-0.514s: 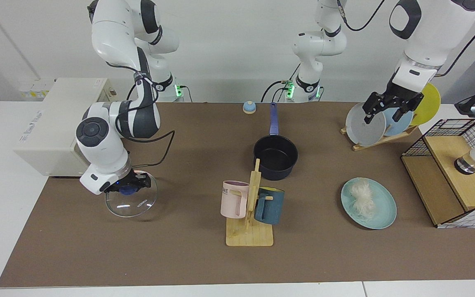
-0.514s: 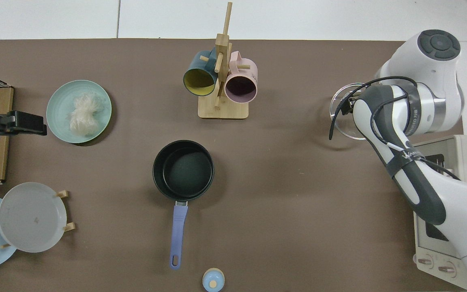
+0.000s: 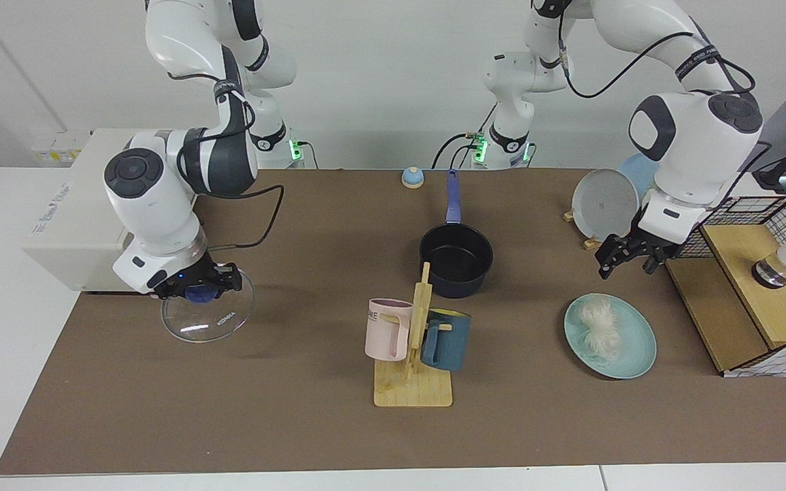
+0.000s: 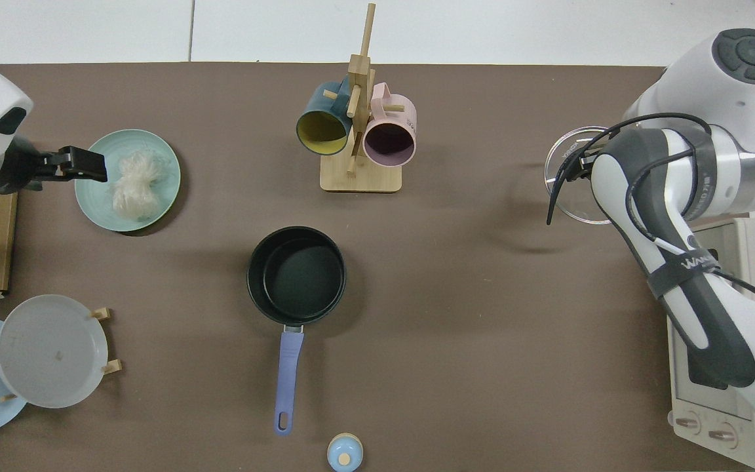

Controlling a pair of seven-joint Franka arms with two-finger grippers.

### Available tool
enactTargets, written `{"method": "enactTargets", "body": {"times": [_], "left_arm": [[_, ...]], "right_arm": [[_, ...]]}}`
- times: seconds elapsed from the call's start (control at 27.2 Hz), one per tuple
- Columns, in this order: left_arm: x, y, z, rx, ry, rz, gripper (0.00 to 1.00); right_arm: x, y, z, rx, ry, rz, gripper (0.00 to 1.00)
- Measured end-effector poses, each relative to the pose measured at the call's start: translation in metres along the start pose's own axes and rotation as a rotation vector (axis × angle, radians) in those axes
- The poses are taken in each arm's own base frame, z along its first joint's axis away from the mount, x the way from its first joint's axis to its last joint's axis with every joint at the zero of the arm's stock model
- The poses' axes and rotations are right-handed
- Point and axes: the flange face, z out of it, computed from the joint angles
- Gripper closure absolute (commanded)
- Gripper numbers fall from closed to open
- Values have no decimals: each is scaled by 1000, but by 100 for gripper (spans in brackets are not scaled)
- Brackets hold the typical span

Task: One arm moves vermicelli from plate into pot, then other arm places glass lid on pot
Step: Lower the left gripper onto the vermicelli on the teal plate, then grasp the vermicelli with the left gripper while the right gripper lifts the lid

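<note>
The vermicelli (image 3: 598,324) (image 4: 134,185) lies as a white tangle on the pale teal plate (image 3: 635,351) (image 4: 97,204). My left gripper (image 3: 628,262) (image 4: 99,167) hangs open just behind and above the plate's far edge, apart from the noodles. Mid-table stands the dark pot (image 3: 458,285) (image 4: 253,275), nothing inside it, its purple handle (image 3: 452,201) (image 4: 288,377) pointing toward the arm bases. My right gripper (image 3: 198,290) is shut on the blue knob of the glass lid (image 3: 209,320) (image 4: 564,167), held a little above the mat; the arm hides that gripper in the top view.
A wooden mug stand (image 3: 412,382) with a pink mug (image 3: 386,331) and a dark blue mug (image 3: 446,341) stands in front of the pot. A plate rack with an upright grey plate (image 3: 604,201) and a wire-and-wood shelf (image 3: 741,293) flank the left arm. A white appliance (image 3: 72,204) sits behind the right arm.
The left gripper came down from in front of the plate rack to just behind the teal plate. The right gripper rose slightly with the lid.
</note>
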Motion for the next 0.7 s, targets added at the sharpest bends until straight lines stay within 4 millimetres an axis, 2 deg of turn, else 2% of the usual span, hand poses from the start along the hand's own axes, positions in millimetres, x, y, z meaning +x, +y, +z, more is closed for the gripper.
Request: {"method": "enactTargets", "body": {"times": [0.18,0.4,0.51,0.7], "left_arm": [[11,-10,29,5,22,41,0],[27,-26,101,10,41,32,0],[30,-29,129,12,38,35,0],[31,-29,156,12,39,45,0]], "right_arm": [[-11,0,-21,2,-17,2,100],[-24,1,-51,3,-9,5,100],[-33,2,-66,3,-11,6,100],[-49,-2,-94,9,-13,4,100]]}}
